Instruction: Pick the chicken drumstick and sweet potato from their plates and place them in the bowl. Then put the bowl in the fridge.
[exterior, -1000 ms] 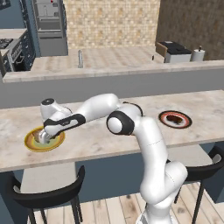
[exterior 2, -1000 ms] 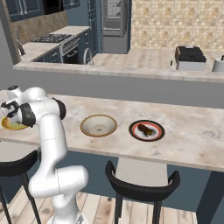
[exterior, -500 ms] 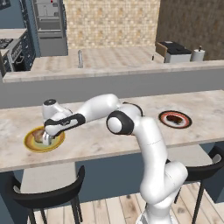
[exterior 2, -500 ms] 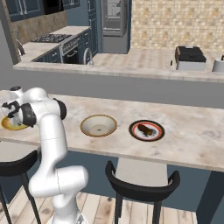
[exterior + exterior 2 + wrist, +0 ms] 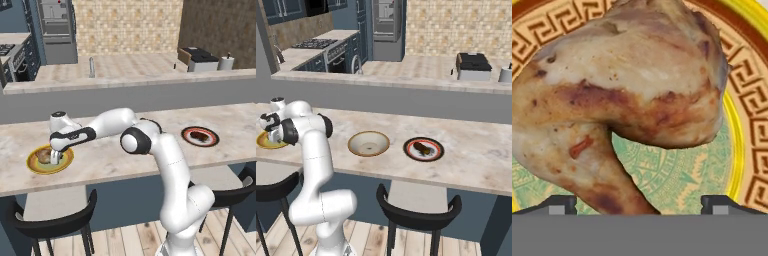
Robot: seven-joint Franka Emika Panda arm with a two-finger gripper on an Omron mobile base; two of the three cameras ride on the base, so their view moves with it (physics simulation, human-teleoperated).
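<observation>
Right base view takes in the whole table (image 5: 466, 150): the bowl (image 5: 368, 143) sits near its middle with nothing in it, the sweet potato (image 5: 423, 148) lies on its dark-rimmed plate (image 5: 437, 143) just to the right of the bowl, and the fridge (image 5: 385, 20) stands far back across the kitchen. From that I judge the task barely begun: neither food has reached the bowl, and the bowl has yet to go to the fridge.

Left base view gives what the right one hides behind my arm: my claw (image 5: 55, 159) down over the yellow-rimmed plate (image 5: 33, 165) at the table's far left end, with the chicken drumstick (image 5: 45, 155) on it just beside the fingers.

Hand view adds the close detail: the drumstick fills the space ahead, lying on the plate's pale green centre, and my two fingertips (image 5: 558, 204) stand wide apart on either side of its narrow end, gripping nothing yet. So the first pick is at hand, everything else is left.
</observation>
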